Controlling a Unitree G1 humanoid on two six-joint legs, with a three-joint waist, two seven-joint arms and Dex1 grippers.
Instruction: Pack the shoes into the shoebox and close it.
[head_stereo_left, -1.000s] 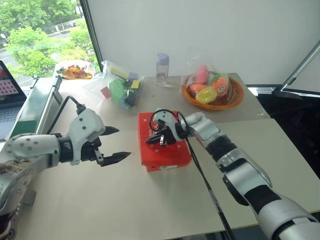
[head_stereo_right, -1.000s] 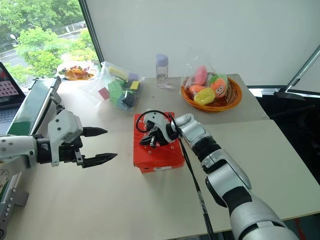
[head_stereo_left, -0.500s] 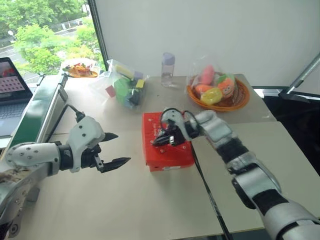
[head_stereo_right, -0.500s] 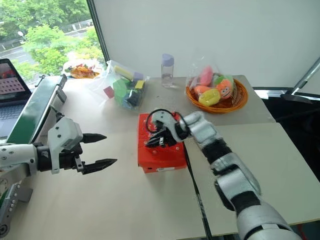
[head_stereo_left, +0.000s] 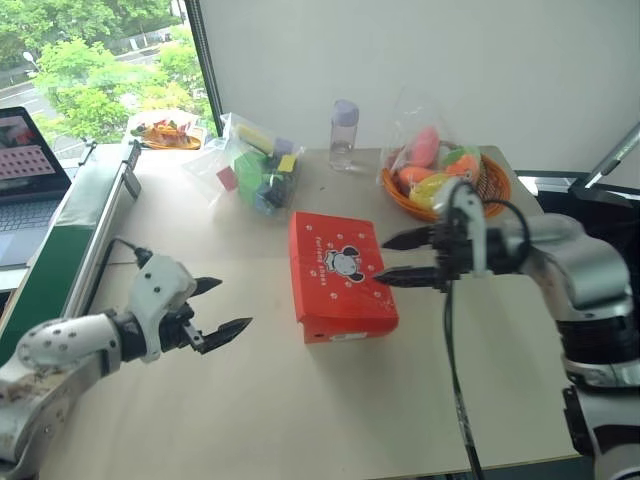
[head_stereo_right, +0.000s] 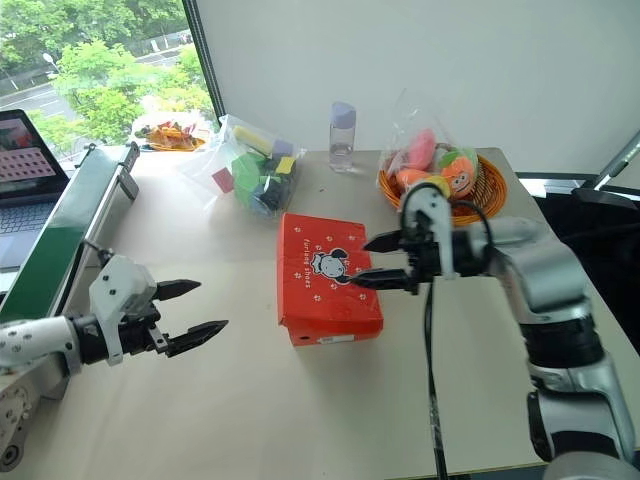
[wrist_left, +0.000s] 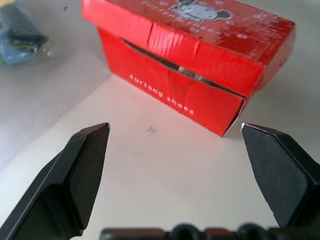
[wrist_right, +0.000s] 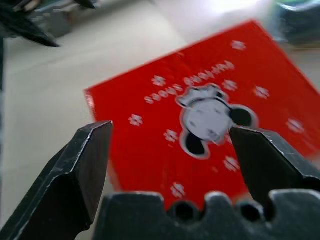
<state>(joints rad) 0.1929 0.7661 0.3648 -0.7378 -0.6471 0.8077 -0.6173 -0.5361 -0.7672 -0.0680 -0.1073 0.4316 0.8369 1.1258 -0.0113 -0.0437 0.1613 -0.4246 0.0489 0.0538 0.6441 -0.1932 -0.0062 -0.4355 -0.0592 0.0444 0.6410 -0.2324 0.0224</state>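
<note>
- Shoebox (head_stereo_left: 340, 275) sits mid-table with its lid down, cartoon face up; shoes not visible, presumably inside.
- Lid not fully seated — the left wrist view shows a thin dark gap along the long left seam, with the flap bowed slightly outward.
- Right gripper (head_stereo_left: 408, 256) hovers just beside the box's right edge, fingers spread wide, holding nothing, not touching the lid.
- Left gripper (head_stereo_left: 214, 308) hangs well above the table (head_stereo_left: 260, 400), well apart from the box's left side, fingers also spread and empty.
- Step in hand, as I judge it: finishing the closure — the packing itself looks done.
- To do it well: press flat on the lid near the left edge where the gap shows, not at the hinge side; a push at the centre may only flex the card.
- Steady the box with the other gripper against its side so it does not slide on the smooth table.
- Risk: fingertips are pointed and could dent or catch the flap; better to use the flat of a finger.
- Basket (head_stereo_left: 486, 196) of toys, bottle (head_stereo_left: 344, 134) and bag of blocks (head_stereo_left: 256, 172) stand behind, clear of the work.
</note>
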